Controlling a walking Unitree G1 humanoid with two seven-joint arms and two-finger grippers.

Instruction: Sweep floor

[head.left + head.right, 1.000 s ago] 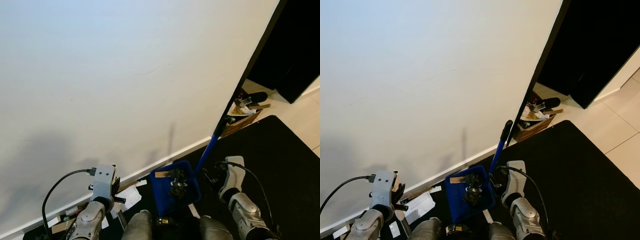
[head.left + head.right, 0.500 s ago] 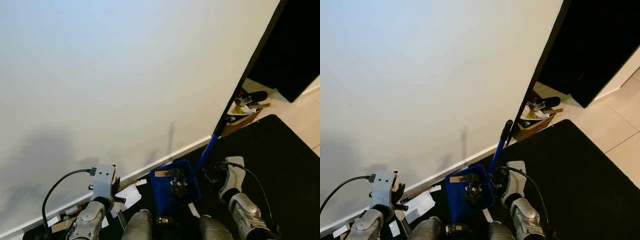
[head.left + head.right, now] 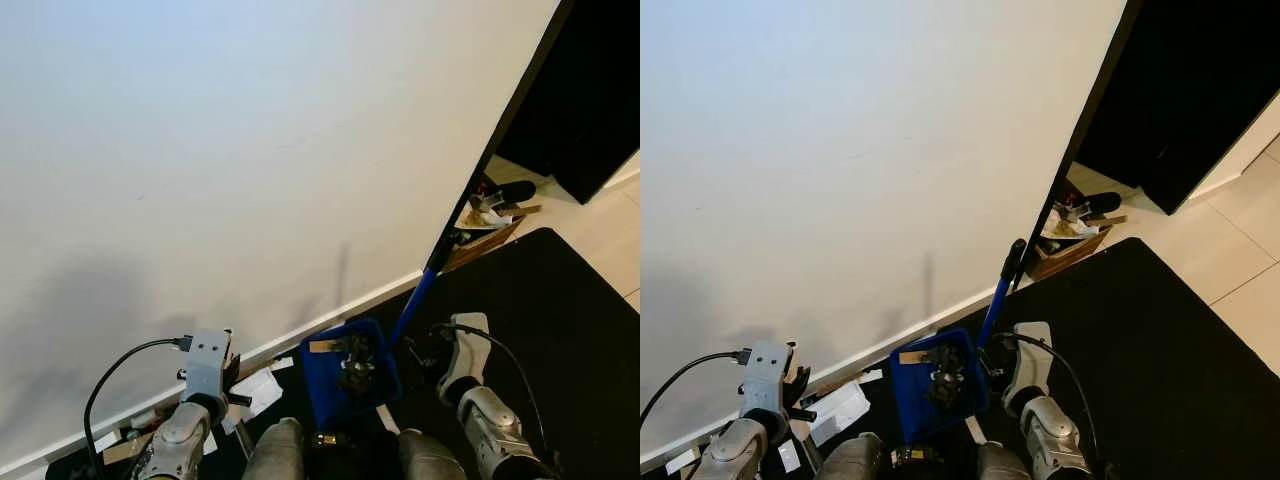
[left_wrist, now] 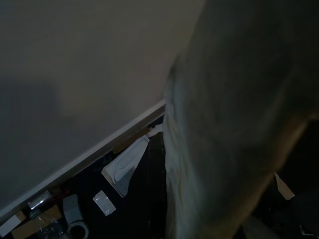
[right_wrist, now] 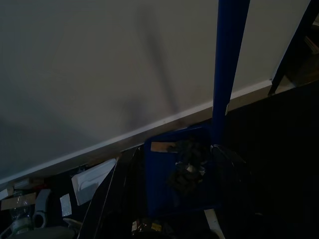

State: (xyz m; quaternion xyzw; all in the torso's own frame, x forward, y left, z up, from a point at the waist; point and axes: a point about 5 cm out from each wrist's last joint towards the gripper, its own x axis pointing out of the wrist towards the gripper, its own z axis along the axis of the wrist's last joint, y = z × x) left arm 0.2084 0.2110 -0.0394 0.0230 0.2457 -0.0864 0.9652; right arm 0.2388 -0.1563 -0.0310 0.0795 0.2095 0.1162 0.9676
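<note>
Left eye view looks down a white wall (image 3: 250,150) to a black mat (image 3: 560,320) where a blue dustpan (image 3: 350,375) stands at the centre's 6 o'clock, close to the baseboard (image 3: 330,315). Dark debris (image 3: 352,368) and a tan scrap (image 3: 322,347) lie in the pan. Its blue handle (image 3: 412,308) rises toward 1 o'clock, ending in a black grip near the wall's dark edge.

The right end effector (image 3: 428,352) sits at the dustpan's 3 o'clock, just beside the lower handle; its silver wrist (image 3: 468,360) and black cable (image 3: 500,350) trail off toward 5 o'clock. Whether its fingers are clenched on the handle or released cannot be told from these pictures. In the right wrist view the handle (image 5: 228,64) runs straight up from the pan (image 5: 182,172), with the debris (image 5: 187,167) heaped inside.

The left end effector (image 3: 232,378) hangs at the dustpan's 9 o'clock, well apart from it, beside the baseboard; its finger state cannot be told either. White paper (image 3: 256,392) lies on the floor between it and the pan. The left wrist view, dim, shows the white paper (image 4: 124,167), a small white card (image 4: 103,202) and other litter along the baseboard (image 4: 99,149), partly hidden by a blurred grey shape close to the lens.

At 2 o'clock, past the wall's edge, a cardboard tray (image 3: 485,240) of clutter rests on the pale tile floor (image 3: 600,225).
</note>
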